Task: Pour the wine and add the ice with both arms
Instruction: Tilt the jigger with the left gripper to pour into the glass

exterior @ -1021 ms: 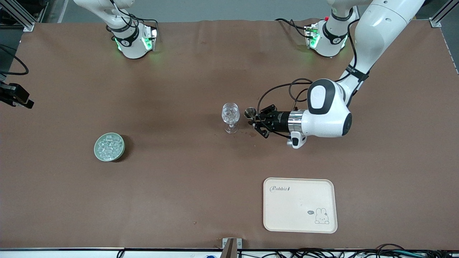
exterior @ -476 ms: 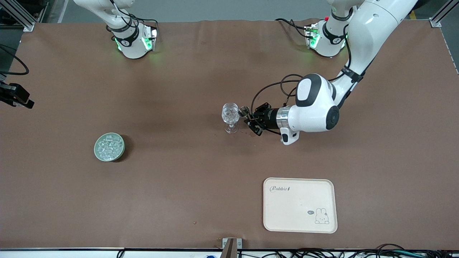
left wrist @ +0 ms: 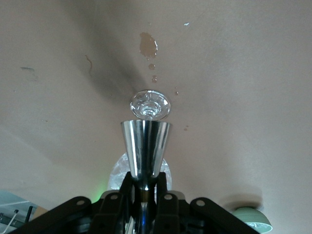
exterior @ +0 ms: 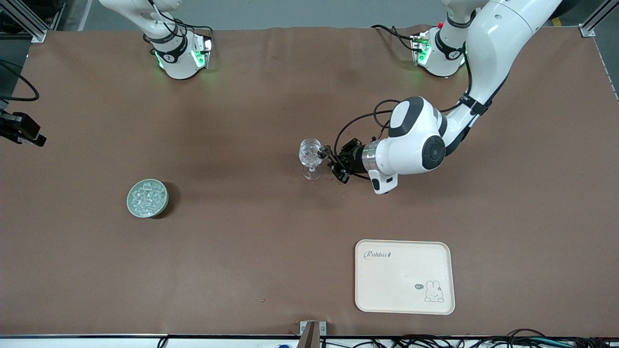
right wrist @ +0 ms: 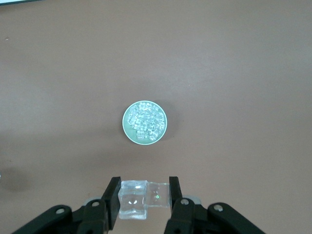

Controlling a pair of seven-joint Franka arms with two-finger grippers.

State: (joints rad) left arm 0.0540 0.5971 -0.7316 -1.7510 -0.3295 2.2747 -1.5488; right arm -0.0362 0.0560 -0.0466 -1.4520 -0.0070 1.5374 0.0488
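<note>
A clear stemmed glass (exterior: 311, 157) stands mid-table. My left gripper (exterior: 333, 162) is shut on the stem of a steel jigger (exterior: 323, 151), which lies on its side with its mouth at the glass's rim. In the left wrist view the jigger's cone (left wrist: 146, 146) points at the glass's foot (left wrist: 150, 105). A pale green bowl (exterior: 147, 198) full of ice cubes (exterior: 146, 197) sits toward the right arm's end. My right gripper (right wrist: 144, 197) is high over that bowl (right wrist: 144, 122) and shut on two ice cubes (right wrist: 134, 199). It is at the left edge of the front view.
A cream tray (exterior: 405, 276) with a rabbit drawing lies nearer the front camera than the glass. Small wine stains (left wrist: 148, 45) mark the brown mat by the glass. The black thing jutting in at the left edge of the front view is my right gripper.
My left arm has moved toward the glass, bringing the jigger from beside it up to its rim. The glass, the bowl and the tray have not moved.
</note>
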